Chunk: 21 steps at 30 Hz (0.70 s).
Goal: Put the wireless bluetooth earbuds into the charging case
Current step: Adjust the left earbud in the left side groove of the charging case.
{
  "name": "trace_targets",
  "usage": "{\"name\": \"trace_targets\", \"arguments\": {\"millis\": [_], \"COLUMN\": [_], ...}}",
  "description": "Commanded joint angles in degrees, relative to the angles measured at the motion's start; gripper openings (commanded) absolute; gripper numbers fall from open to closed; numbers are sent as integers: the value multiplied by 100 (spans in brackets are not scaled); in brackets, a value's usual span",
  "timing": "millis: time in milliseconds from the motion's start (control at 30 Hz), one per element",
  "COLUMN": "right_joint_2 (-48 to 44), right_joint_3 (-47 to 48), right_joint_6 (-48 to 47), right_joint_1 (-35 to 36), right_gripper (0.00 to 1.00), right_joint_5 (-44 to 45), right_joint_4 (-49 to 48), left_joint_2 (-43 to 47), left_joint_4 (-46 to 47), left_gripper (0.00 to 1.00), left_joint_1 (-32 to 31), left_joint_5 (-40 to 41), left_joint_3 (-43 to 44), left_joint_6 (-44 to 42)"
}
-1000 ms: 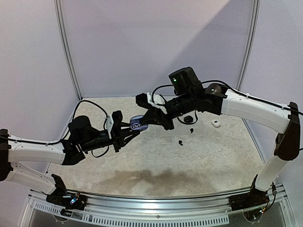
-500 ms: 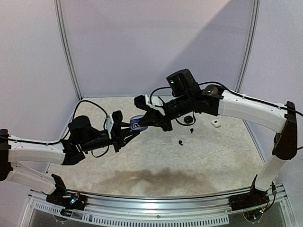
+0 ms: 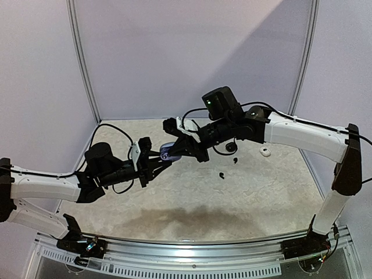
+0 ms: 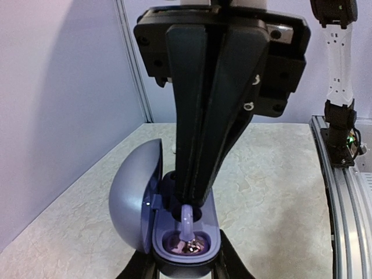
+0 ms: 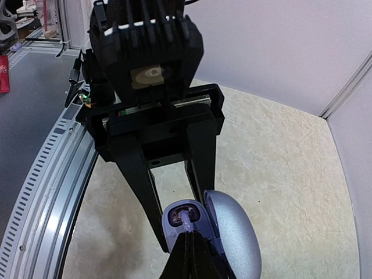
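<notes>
Above mottled beige table (image 3: 244, 197), lilac walls (image 3: 192, 52); left hand (image 3: 162, 160) grips open case (image 4: 131, 203); right hand (image 4: 190, 200) presses earbud (image 4: 187, 222).

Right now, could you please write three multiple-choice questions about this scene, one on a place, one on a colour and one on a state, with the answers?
1. Where is the charging case?
A) lying on the table
B) held by the left tool
C) on the front rail

2. What colour is the earbud pressed by the right tool?
A) black
B) white
C) pale lilac

3. How is the lid?
A) open
B) shut
C) missing

Answers:
1 B: the top view shows the case raised in that tool.
2 C: the stem below the tips is lilac.
3 A: it stands hinged up beside the base.
</notes>
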<state>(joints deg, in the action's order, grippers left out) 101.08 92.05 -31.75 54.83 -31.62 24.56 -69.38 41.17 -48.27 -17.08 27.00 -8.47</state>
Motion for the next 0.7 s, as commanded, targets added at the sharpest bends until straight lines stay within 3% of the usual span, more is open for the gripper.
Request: {"name": "trace_targets", "arguments": {"millis": [0,367,533,667], "right_joint_2": [217,-560,-728,-414], "right_joint_3": [-46,107,72,118], "right_joint_6": [51,-3,321,744], "right_joint_1": [-13,-16,-28,-27], "right_gripper": [4,4,5,6], "right_joint_5": [185,-195,-202,505], "right_joint_4": [75,-46,-460,-739], "left_joint_2": [-5,-37,-90,-112], "left_joint_4": [372,-172,-336,-447], "left_gripper": [0,0,0,0], "left_joint_1": [-104,-104,-99,-95], "left_joint_5": [-183,65,-82,-239], "left_joint_3": [61,18,-51,11], "left_joint_6": [-140,-110,-1479,-2387]}}
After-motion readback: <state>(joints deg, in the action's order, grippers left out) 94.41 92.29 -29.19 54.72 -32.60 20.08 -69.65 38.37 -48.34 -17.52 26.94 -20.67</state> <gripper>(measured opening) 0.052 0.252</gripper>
